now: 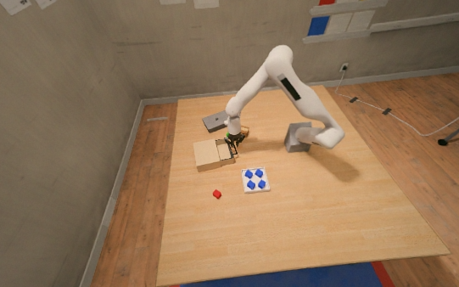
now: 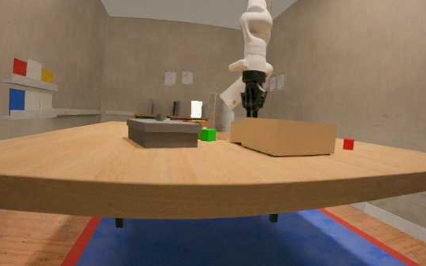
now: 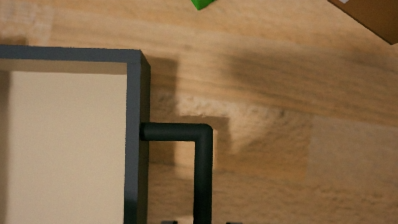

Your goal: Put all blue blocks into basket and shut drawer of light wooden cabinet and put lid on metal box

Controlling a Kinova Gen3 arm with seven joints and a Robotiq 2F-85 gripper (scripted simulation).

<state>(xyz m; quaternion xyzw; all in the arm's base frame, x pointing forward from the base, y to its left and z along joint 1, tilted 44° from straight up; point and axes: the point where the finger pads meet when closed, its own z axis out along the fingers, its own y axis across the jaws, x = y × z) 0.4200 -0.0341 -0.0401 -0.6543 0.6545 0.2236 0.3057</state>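
Several blue blocks lie inside the white basket. The light wooden cabinet has its drawer pulled out; no block shows in the visible part. My gripper is partly open, pointing down, its fingertips on either side of the dark drawer handle with a gap on both sides. The grey metal box has its lid on. Its inside is hidden.
A green block stands between the metal box and the cabinet. A brown open container is beside it, partly behind the gripper. A red block lies on the table left of the basket.
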